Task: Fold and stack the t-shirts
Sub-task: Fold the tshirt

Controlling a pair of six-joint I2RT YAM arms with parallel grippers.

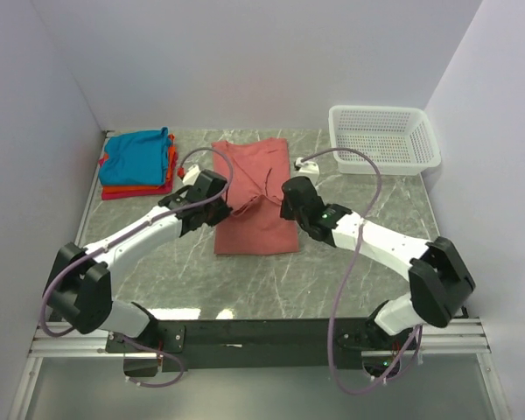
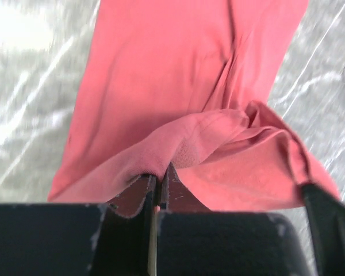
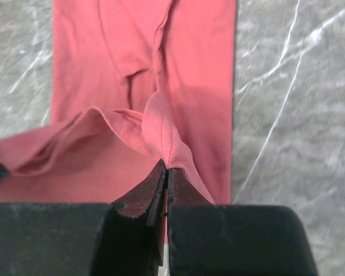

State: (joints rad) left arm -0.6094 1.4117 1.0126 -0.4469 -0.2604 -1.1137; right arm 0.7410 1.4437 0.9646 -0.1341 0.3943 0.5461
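A salmon-pink t-shirt (image 1: 255,219) lies as a long folded strip in the middle of the table. Its near part is lifted and carried over the far part by both grippers. My left gripper (image 1: 220,199) is shut on the shirt's left edge (image 2: 184,144); its jaws (image 2: 158,172) pinch a fold of cloth. My right gripper (image 1: 284,199) is shut on the right edge, with a hem seam (image 3: 164,135) caught between its jaws (image 3: 166,168). A stack of folded t-shirts, teal-blue (image 1: 136,156) over orange and red (image 1: 138,189), sits at the back left.
A white mesh basket (image 1: 383,138) stands at the back right. White walls close the table on three sides. The grey marble tabletop (image 1: 350,289) shows in front of the shirt. The small white connector on my right gripper shows just right of the shirt's far end.
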